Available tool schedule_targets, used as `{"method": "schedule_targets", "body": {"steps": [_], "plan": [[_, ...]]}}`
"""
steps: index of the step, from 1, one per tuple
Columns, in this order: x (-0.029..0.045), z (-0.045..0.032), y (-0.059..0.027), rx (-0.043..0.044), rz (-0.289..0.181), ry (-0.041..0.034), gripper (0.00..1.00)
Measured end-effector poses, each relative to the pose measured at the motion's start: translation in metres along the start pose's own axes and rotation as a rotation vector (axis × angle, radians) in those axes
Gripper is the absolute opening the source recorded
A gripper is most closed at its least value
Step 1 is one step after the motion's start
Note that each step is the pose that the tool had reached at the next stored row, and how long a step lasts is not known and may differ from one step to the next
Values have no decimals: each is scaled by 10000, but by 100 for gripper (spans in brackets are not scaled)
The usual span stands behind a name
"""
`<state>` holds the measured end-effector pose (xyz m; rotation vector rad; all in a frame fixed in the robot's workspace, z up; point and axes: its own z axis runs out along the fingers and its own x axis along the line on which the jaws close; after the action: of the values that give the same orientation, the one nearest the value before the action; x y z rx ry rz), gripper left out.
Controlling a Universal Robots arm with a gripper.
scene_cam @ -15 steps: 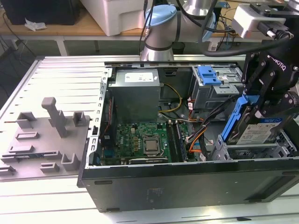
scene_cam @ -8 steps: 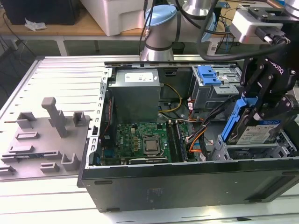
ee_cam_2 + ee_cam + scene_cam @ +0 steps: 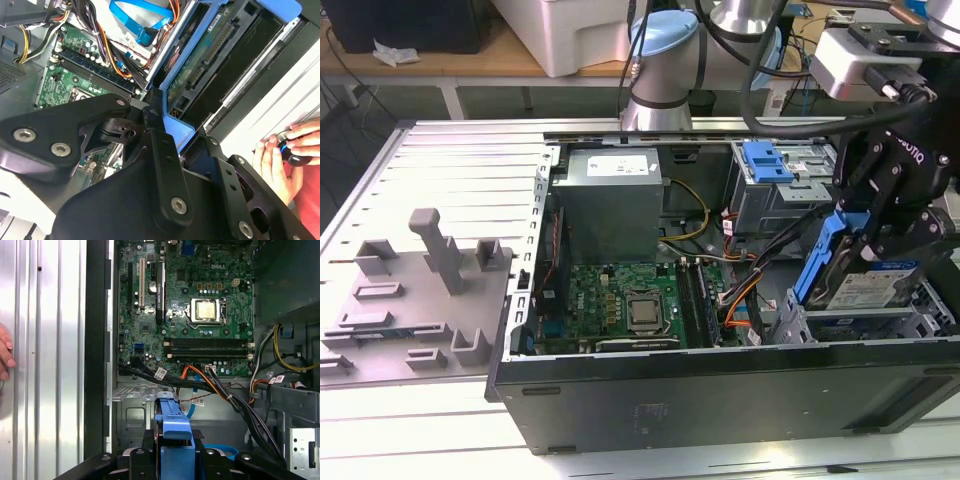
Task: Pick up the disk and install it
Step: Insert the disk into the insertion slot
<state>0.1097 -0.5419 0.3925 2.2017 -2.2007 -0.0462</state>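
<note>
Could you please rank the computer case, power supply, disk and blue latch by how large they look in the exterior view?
1. computer case
2. power supply
3. disk, partly covered by the gripper gripping it
4. blue latch; it is farther from the camera, so this last pair is less sure.

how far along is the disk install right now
Pickup looks done: the gripper is shut on the disk, holding it tilted above the drive cage at the exterior view's right. Left: it is not yet seated in the cage.
</note>
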Motion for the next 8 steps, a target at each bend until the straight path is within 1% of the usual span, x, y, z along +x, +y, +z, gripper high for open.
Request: {"method": "schedule_targets", "body": {"steps": [6, 7, 8], "plan": [[-1, 2, -1, 1, -1, -4, 37], [-1, 2, -1, -1, -1, -4, 44], [0, 1, -1, 0, -1, 1, 44]]}}
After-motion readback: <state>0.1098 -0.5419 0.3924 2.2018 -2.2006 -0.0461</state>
